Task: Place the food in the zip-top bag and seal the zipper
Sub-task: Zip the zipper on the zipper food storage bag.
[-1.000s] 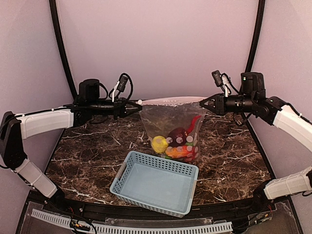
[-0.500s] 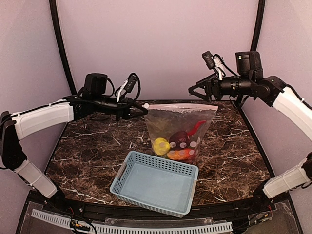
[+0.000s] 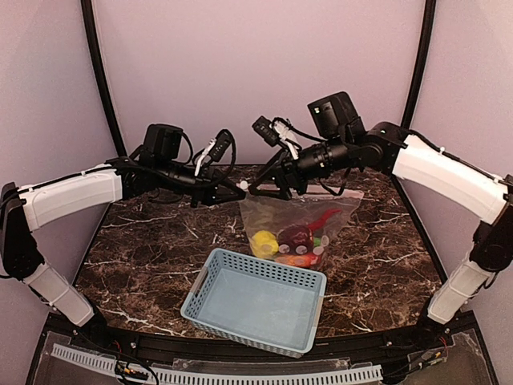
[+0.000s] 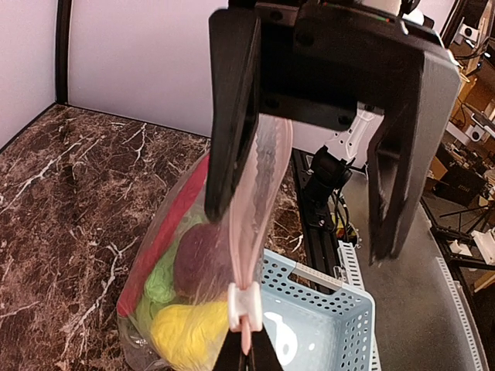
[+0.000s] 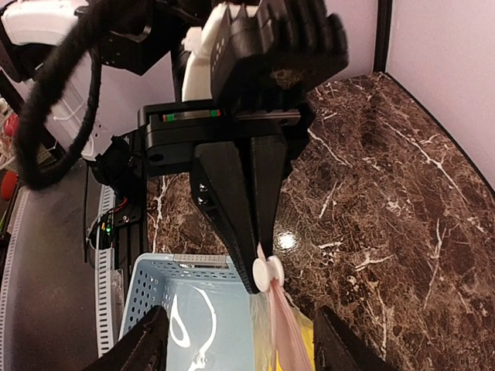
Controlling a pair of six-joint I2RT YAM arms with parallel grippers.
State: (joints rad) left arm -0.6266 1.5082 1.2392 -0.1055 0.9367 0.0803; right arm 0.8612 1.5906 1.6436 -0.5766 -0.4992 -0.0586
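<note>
Over the marble surface (image 3: pixel 144 249), the dotted clear bag (image 3: pixel 337 210) hangs by its top edge just behind the blue basket (image 3: pixel 256 301), between the two arms. The top view alone shows the whole scene, with both arms meeting at the bag's left corner.

The food sits low in the bag: a yellow piece (image 3: pixel 263 242), a dark red piece (image 3: pixel 296 236) and a chilli (image 3: pixel 322 218) show through the plastic. The left wrist view adds lime-green pieces beneath them.

The wrist views show the grips most clearly. The left gripper (image 5: pixel 253 277) is clamped on the end of the zipper (image 4: pixel 263 178), a pinkish-white strip parting into two lips. The white slider (image 4: pixel 244 301) sits on it right at that gripper's tips.

The right gripper (image 4: pixel 298 232) has its fingers wide apart and straddles the zipper just beyond the slider. The strip lies against one finger and well clear of the other. The mouth is not yet fully sealed.
</note>
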